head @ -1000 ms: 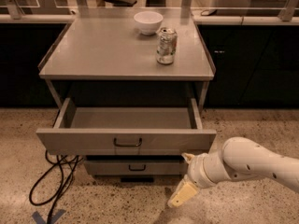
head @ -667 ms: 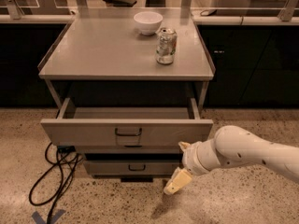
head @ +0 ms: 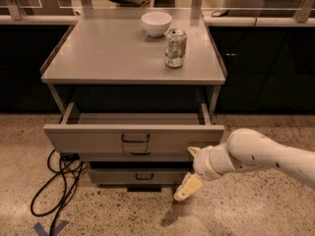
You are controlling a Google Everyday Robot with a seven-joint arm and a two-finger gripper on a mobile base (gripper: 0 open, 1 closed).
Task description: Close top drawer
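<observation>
The top drawer (head: 88, 136) is a wide, shallow grey metal drawer. It stands pulled out from the grey cabinet, and its inside looks empty. Its small dark loop handle (head: 135, 138) sits at the centre of the long front panel. My gripper (head: 189, 179) is at the lower right, just below the drawer front's right end and in front of the lower drawers. One cream finger (head: 187, 188) points down and to the left. The white arm (head: 261, 154) comes in from the right.
Two lower drawer fronts (head: 142, 176) sit under the top drawer. On the cabinet top (head: 108, 53) stand a white bowl (head: 156, 23) and a soda can (head: 175, 48). Black cables (head: 56, 181) lie on the speckled floor at the left. Dark counters stand behind.
The top drawer front has moved back toward the cabinet, so less of its inside shows. My gripper has moved left and up toward the drawer front's right end.
</observation>
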